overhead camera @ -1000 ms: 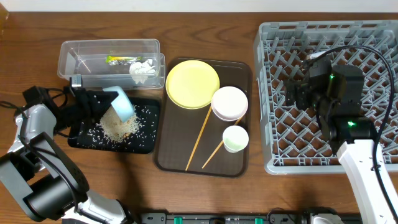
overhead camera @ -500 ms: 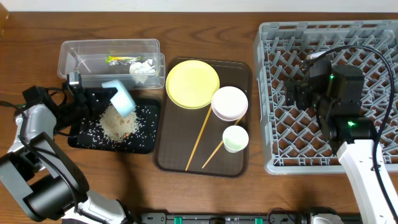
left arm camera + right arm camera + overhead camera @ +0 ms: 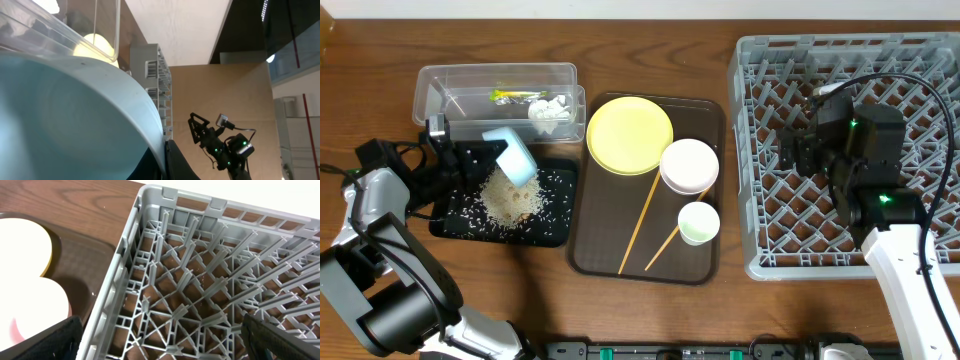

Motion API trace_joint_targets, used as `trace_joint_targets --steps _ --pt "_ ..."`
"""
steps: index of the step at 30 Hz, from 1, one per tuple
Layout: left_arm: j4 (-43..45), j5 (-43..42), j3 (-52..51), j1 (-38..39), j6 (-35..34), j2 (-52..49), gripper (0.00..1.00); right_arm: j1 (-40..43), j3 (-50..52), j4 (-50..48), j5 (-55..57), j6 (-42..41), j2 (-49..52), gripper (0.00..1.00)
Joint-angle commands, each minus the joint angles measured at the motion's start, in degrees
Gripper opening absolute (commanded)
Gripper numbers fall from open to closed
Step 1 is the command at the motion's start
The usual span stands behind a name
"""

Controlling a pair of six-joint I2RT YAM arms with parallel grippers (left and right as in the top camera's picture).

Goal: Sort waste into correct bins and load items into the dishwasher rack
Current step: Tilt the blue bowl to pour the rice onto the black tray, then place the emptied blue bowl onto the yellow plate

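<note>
At the worktop's (image 3: 770,320) left, the tub (image 3: 450,95) stands behind the bin tray (image 3: 455,225), which holds rice (image 3: 510,203) under a tipped bowl (image 3: 515,160). The middle serving tray (image 3: 595,240) carries plate (image 3: 630,135), bowls (image 3: 689,166), cup (image 3: 699,223), chopsticks (image 3: 642,222). The rack (image 3: 760,200) lies right.

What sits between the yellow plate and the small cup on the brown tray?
The white-pink bowl, close beside both the plate and the cup; the overhead view shows it.

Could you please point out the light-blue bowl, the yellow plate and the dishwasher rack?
light-blue bowl (image 3: 512,158): overhead view, on its tilted outer wall.
yellow plate (image 3: 630,135): overhead view, on the centre of its face.
dishwasher rack (image 3: 840,44): overhead view, on its far rim.
</note>
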State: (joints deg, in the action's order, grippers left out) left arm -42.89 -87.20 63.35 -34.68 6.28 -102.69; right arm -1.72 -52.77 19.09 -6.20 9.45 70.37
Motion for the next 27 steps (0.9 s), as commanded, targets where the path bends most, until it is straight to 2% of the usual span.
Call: trace_joint_targets --steps 1,6,8,10,14,16,21,24,27 --pt "-0.39 -2.38 0.2 0.02 1.36 0.63 0.06 0.26 -1.18 0.02 0.35 -0.81 -0.28 0.99" --pt "-0.48 -1.7 0.2 2.93 2.19 3.85 0.06 0.24 -1.18 0.09 0.35 -0.81 -0.28 0.99" --pt "0.37 1.86 0.33 4.94 2.16 6.86 0.06 0.26 -1.18 0.22 0.37 -0.76 -0.28 0.99" --pt "1.03 9.31 0.9 7.32 -0.07 9.94 0.06 0.26 -1.18 0.5 0.35 -0.76 -0.28 0.99" --pt "5.44 30.47 2.05 15.02 -8.31 16.7 0.06 0.24 -1.18 0.46 0.35 -0.76 -0.28 0.99" --pt "7.78 37.7 2.14 18.51 -10.51 18.86 0.06 0.26 -1.18 0.44 0.35 -0.79 -0.28 0.99" --pt "17.07 61.42 2.14 31.32 -18.16 20.59 0.06 0.26 -1.18 0.44 0.35 -0.79 -0.28 0.99" --pt "21.66 69.29 2.14 38.32 -18.14 19.74 0.06 0.26 -1.18 0.44 0.35 -0.79 -0.28 0.99" --pt "27.02 72.13 2.14 44.0 -16.74 17.68 0.06 0.26 -1.18 0.44 0.35 -0.79 -0.28 0.99"
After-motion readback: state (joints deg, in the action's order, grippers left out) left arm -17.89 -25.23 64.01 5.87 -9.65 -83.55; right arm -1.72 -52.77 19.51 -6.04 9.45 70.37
